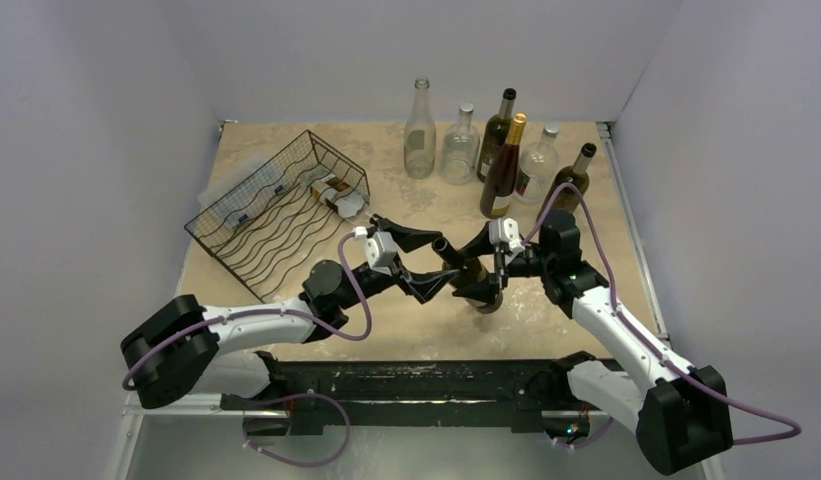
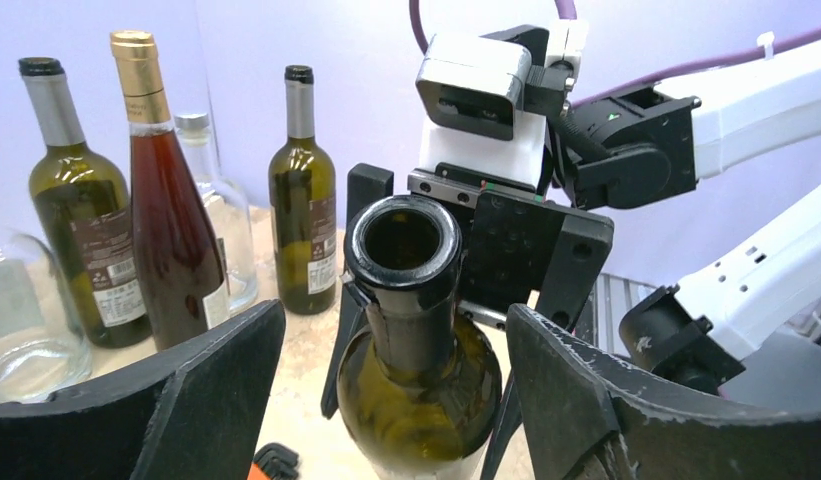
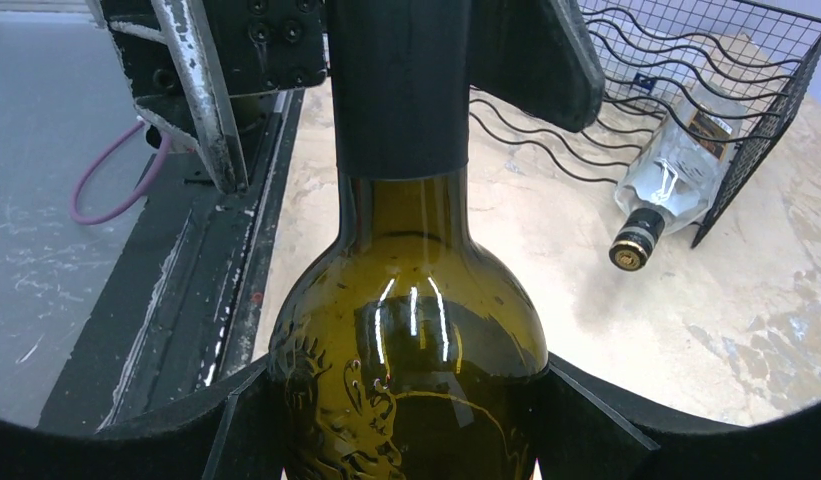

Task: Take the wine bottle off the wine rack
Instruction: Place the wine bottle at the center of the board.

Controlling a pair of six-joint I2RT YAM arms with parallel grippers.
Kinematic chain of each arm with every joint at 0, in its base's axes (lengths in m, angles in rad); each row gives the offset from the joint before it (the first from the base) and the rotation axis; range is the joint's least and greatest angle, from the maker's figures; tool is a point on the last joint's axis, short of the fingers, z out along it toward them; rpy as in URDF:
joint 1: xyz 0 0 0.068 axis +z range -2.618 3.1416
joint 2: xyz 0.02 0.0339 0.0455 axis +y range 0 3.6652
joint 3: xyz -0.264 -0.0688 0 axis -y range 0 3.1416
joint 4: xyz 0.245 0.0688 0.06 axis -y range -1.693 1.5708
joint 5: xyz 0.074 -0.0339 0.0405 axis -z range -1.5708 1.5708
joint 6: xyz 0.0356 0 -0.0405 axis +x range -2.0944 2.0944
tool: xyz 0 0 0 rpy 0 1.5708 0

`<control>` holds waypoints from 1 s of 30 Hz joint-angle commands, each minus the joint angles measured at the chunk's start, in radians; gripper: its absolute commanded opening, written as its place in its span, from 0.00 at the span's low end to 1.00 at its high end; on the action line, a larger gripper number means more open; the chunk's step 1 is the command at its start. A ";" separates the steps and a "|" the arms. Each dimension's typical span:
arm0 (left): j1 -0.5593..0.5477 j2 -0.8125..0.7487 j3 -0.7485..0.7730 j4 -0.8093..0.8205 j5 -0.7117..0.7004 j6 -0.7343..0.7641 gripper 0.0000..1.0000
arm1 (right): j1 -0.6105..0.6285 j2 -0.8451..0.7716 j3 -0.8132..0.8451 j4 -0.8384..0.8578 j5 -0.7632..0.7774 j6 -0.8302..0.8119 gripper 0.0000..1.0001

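A dark green wine bottle (image 1: 458, 260) is held tilted, uncapped, at the middle front of the table, away from the wine rack (image 1: 276, 210). My right gripper (image 3: 406, 405) grips its wide body (image 3: 406, 330), one finger pressed against each side. From the opposite side, my left gripper (image 2: 394, 320) straddles the neck and shoulder (image 2: 416, 370), open, with a gap on both sides. The bottle's base shows past my right gripper's fingers. A clear bottle (image 3: 676, 170) lies inside the black wire rack (image 3: 686, 60), its neck poking out.
Several upright bottles (image 1: 486, 150), clear, green and amber, stand in a row along the back of the table. The rack occupies the left rear. A black rail (image 1: 416, 385) runs along the front edge.
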 commanded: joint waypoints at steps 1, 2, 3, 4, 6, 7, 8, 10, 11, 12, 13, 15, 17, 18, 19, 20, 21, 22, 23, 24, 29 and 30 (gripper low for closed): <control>-0.009 0.055 0.053 0.181 0.025 -0.059 0.79 | -0.004 -0.024 0.020 0.113 -0.055 0.037 0.16; -0.010 0.072 0.054 0.205 0.023 -0.068 0.77 | -0.005 -0.023 0.020 0.117 -0.056 0.041 0.16; -0.010 0.083 0.057 0.221 0.022 -0.076 0.75 | -0.006 -0.023 0.018 0.120 -0.056 0.044 0.16; -0.011 0.094 0.060 0.233 0.022 -0.082 0.73 | -0.005 -0.021 0.018 0.124 -0.057 0.047 0.16; -0.011 0.112 0.068 0.253 0.027 -0.098 0.70 | -0.007 -0.020 0.016 0.128 -0.056 0.053 0.16; -0.011 0.122 0.072 0.260 0.031 -0.104 0.68 | -0.007 -0.018 0.016 0.132 -0.057 0.058 0.16; -0.012 0.131 0.079 0.267 0.036 -0.109 0.66 | -0.009 -0.017 0.014 0.135 -0.056 0.062 0.16; -0.013 0.148 0.089 0.277 0.043 -0.119 0.62 | -0.009 -0.015 0.011 0.145 -0.055 0.071 0.16; -0.013 0.154 0.093 0.282 0.046 -0.122 0.59 | -0.010 -0.014 0.012 0.146 -0.055 0.073 0.16; -0.013 0.162 0.096 0.286 0.044 -0.122 0.57 | -0.010 -0.012 0.011 0.147 -0.055 0.075 0.16; -0.013 0.165 0.098 0.290 0.044 -0.123 0.54 | -0.011 -0.011 0.010 0.149 -0.056 0.076 0.16; -0.013 0.174 0.103 0.293 0.049 -0.123 0.44 | -0.012 -0.007 0.010 0.152 -0.057 0.083 0.16; -0.013 0.177 0.108 0.285 0.051 -0.123 0.30 | -0.012 -0.006 0.007 0.158 -0.055 0.089 0.16; -0.013 0.176 0.109 0.278 0.049 -0.123 0.21 | -0.012 -0.005 0.007 0.161 -0.053 0.093 0.16; -0.013 0.174 0.110 0.269 0.046 -0.121 0.12 | -0.013 -0.006 0.008 0.165 -0.050 0.098 0.17; -0.013 0.172 0.110 0.263 0.042 -0.118 0.04 | -0.014 -0.004 0.007 0.168 -0.043 0.106 0.19; -0.013 0.167 0.111 0.255 0.037 -0.116 0.00 | -0.013 -0.003 0.006 0.171 -0.038 0.112 0.22; -0.013 0.162 0.112 0.242 0.030 -0.114 0.00 | -0.013 -0.003 0.006 0.172 -0.033 0.113 0.27; -0.013 0.156 0.115 0.231 0.019 -0.114 0.00 | -0.013 -0.002 0.004 0.171 -0.030 0.113 0.33; -0.013 0.150 0.118 0.218 0.007 -0.113 0.00 | -0.014 -0.003 0.005 0.170 -0.024 0.113 0.42; -0.012 0.099 0.135 0.154 -0.066 -0.106 0.00 | -0.015 -0.009 0.019 0.122 -0.003 0.083 0.90; -0.012 0.087 0.147 0.134 -0.070 -0.104 0.00 | -0.015 -0.011 0.024 0.105 0.001 0.071 0.93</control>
